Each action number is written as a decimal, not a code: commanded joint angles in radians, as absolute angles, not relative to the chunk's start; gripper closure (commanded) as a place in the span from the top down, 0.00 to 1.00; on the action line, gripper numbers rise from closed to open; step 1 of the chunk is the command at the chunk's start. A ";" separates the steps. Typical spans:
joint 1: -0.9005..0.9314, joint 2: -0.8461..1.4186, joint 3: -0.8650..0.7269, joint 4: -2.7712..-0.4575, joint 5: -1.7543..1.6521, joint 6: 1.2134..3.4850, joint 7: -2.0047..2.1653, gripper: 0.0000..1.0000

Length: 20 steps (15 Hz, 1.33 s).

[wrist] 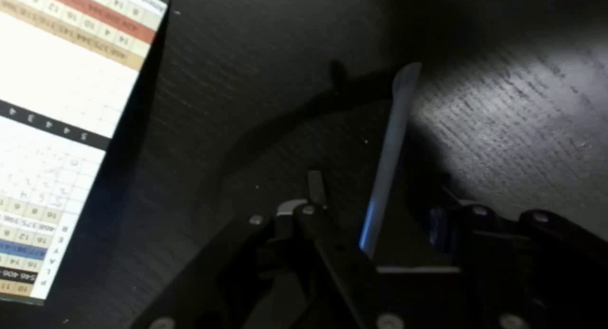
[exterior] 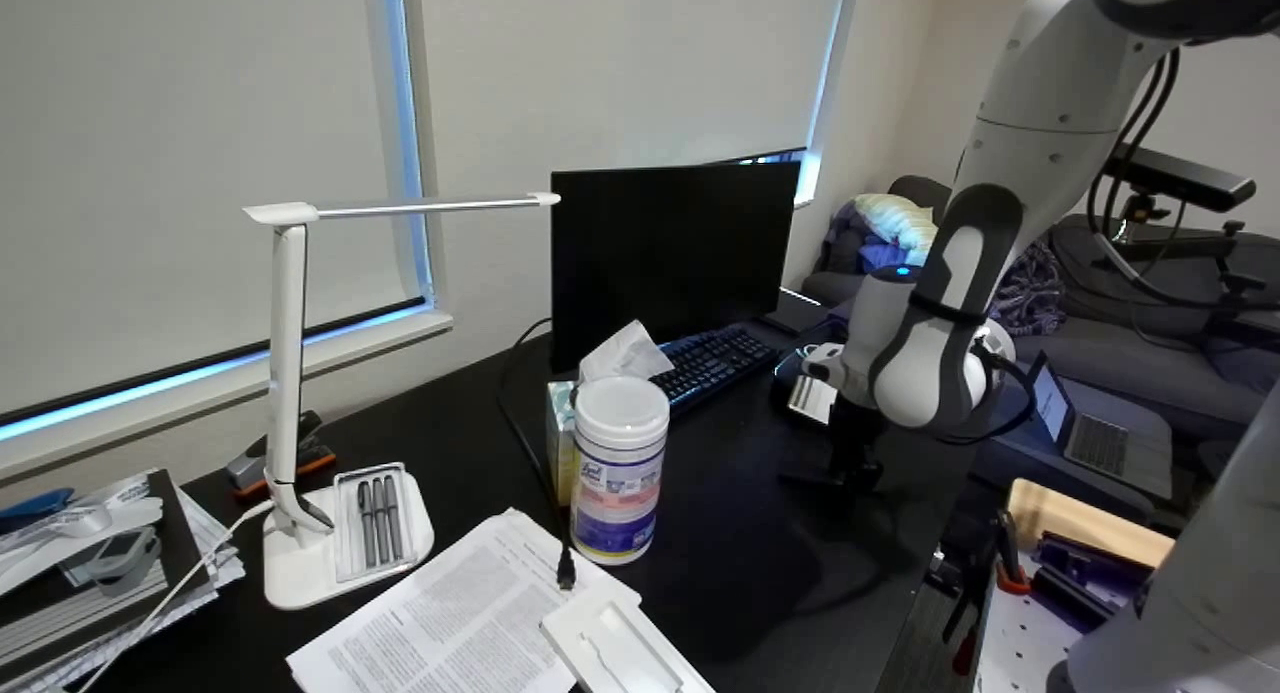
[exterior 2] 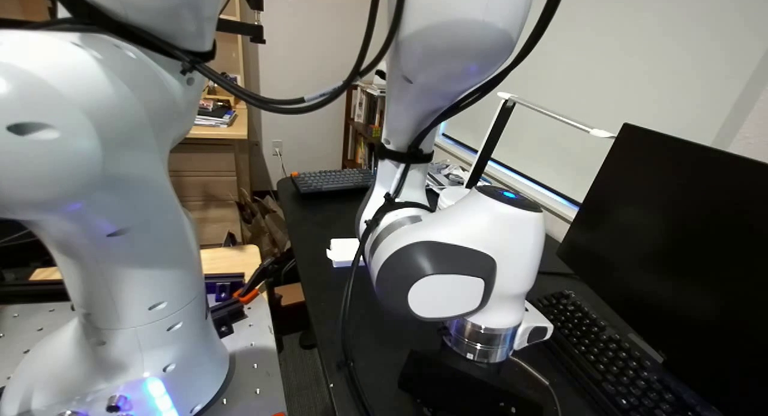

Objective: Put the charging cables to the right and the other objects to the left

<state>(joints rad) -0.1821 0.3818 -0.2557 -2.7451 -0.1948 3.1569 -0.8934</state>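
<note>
Dark wood-grained table (wrist: 522, 110) beneath gripper (wrist: 380, 205) with jaws parted, apparently holding nothing. Between jaws: slim grey strip (wrist: 397, 115), with long axis pointing outward, roughly crosswise to closing direction, so probably graspable with little shift; material and near-end contact hard to make out. Well apart, past wipes tub (exterior: 620, 483): black cable plug (exterior: 566, 570) on printed sheets (exterior: 440, 613), likely for charging, with last stretch hidden behind monitor (exterior: 680, 253).

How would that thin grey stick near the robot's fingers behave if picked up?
The thin grey stick would probably be stiff, since it looks straight. Being so slim, it's likely light. Its shiny bluish end may prove slippery.
</note>
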 commanded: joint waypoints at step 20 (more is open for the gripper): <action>-0.669 0.088 0.334 -2.795 0.108 2.875 -0.912 0.05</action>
<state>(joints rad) -0.6247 0.2092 0.2020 -2.7700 -0.0238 2.9617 -0.8900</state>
